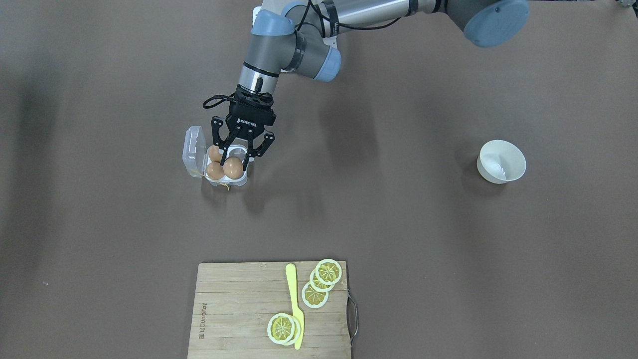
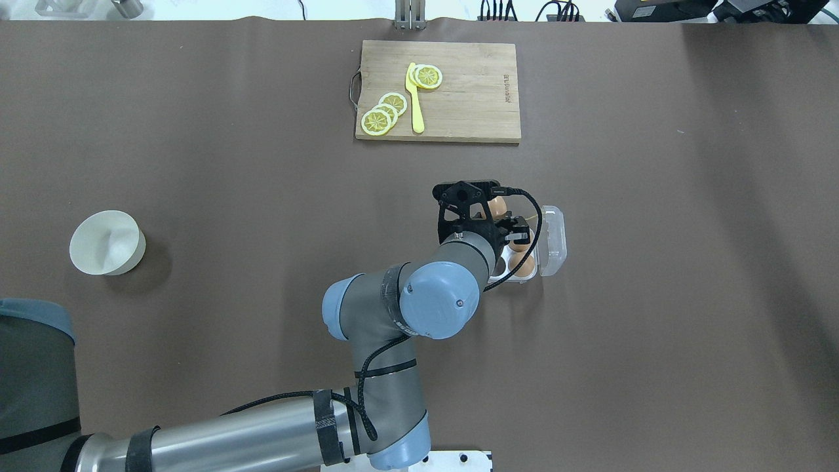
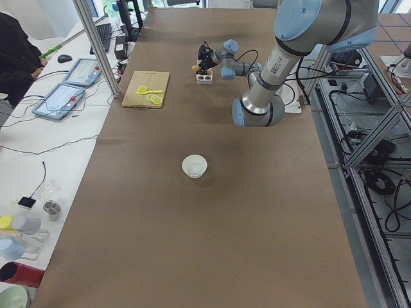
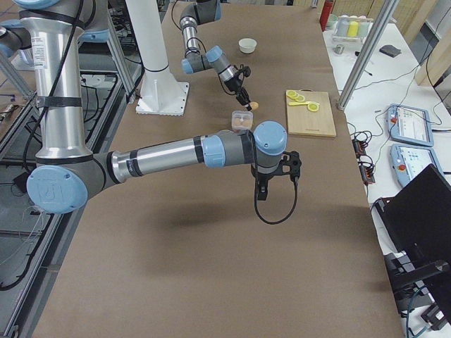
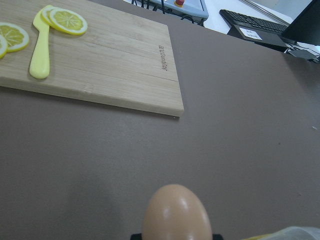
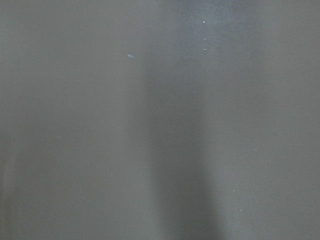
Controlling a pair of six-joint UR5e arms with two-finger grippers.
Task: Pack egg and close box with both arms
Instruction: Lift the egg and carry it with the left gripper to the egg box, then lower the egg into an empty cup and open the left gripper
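Observation:
The clear egg box (image 1: pixel 240 149) stands open left of centre in the front-facing view, its lid (image 1: pixel 193 149) swung out to the side. Two tan eggs (image 1: pixel 215 170) sit in the cells beside the lid. My left gripper (image 1: pixel 233 164) is shut on a third egg (image 1: pixel 232 168) and holds it just above the box; the left wrist view shows this egg (image 5: pixel 176 212) between the fingers. From overhead the held egg (image 2: pixel 498 207) is at the box's (image 2: pixel 501 267) far end. My right gripper (image 4: pixel 269 186) hangs over bare table, seen only from the side; I cannot tell its state.
A wooden cutting board (image 1: pixel 239 309) with lemon slices (image 1: pixel 329 271) and a yellow knife (image 1: pixel 295 304) lies on the operators' side. A white bowl (image 1: pixel 501 160) stands far off on the robot's left. A yellow thread (image 1: pixel 224 185) trails from the box.

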